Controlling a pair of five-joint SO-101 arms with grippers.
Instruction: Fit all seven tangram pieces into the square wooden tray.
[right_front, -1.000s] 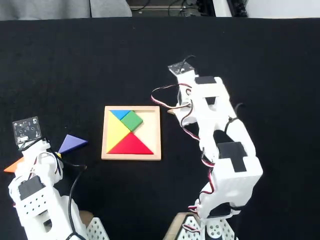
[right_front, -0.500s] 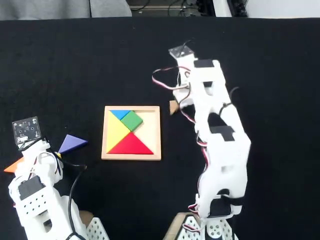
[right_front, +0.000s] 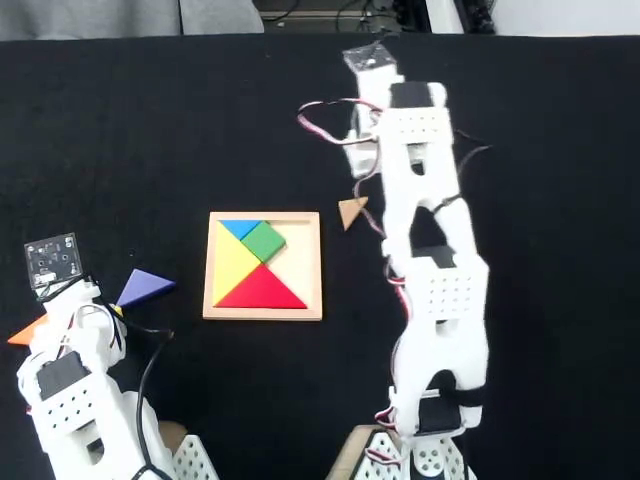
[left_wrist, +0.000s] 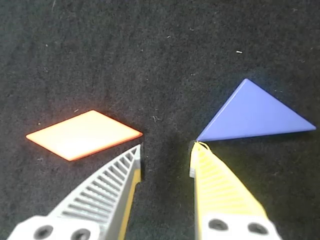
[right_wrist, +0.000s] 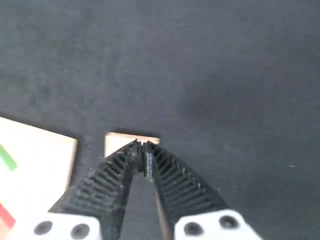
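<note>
Wooden tray sits mid-table on black cloth, and we count 4 pieces in it: blue triangle, green square, yellow triangle and red triangle. Its right side is bare wood. A tan triangle lies just beside the tray's far right corner, apart from it. The right gripper is closed, its tips meeting at that piece's edge. The left gripper stands open, left of the tray, with its tips between an orange parallelogram and a purple triangle. The yellow finger is at the triangle's corner.
</note>
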